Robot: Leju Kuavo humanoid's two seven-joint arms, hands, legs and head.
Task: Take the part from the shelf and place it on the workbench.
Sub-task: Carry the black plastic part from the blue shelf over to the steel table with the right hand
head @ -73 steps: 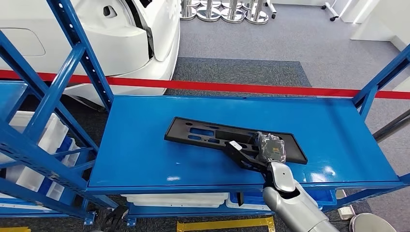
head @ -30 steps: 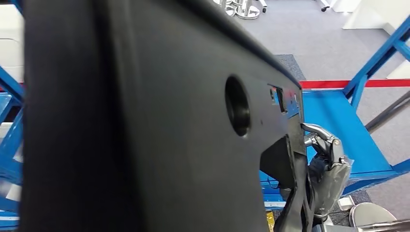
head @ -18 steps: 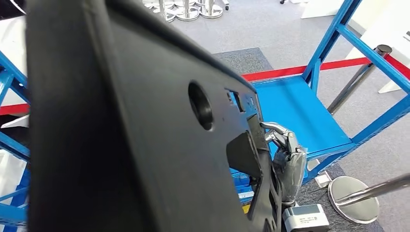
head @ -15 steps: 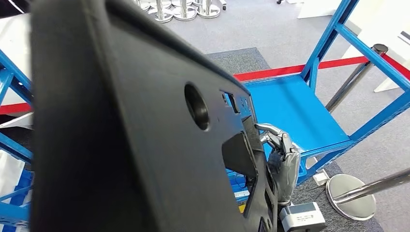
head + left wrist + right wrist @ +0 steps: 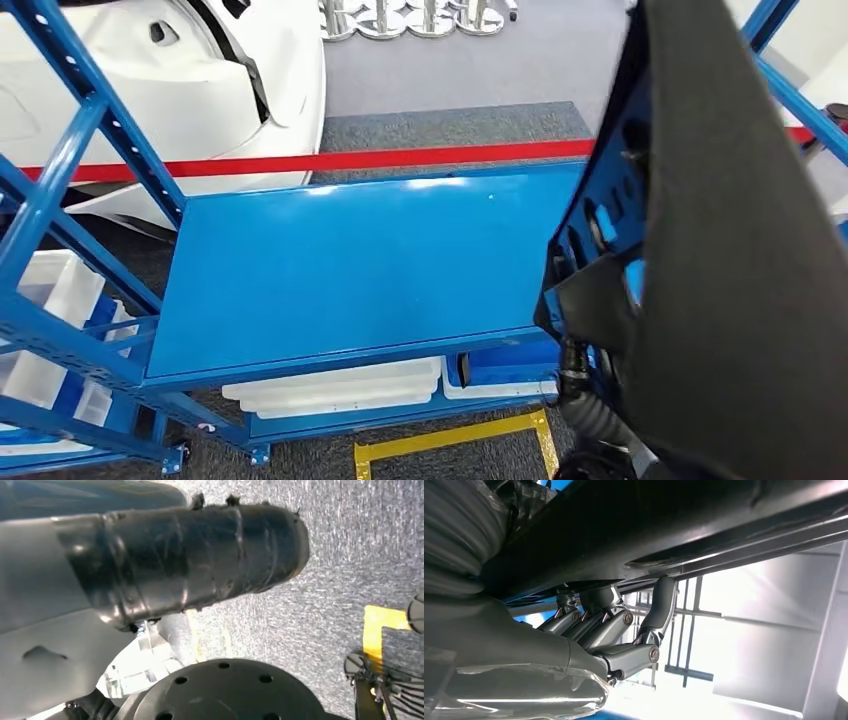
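The right hand (image 5: 611,635) gripped the big flat black plastic part (image 5: 740,260), held up off the blue metal shelf (image 5: 350,270). The left hand hung low, toward the floor.

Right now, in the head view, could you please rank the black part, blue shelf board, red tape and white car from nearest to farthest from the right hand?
1. black part: held in the right hand, on the right.
2. blue shelf board: just left of it.
3. red tape: behind the shelf.
4. white car: far left, beyond the tape.
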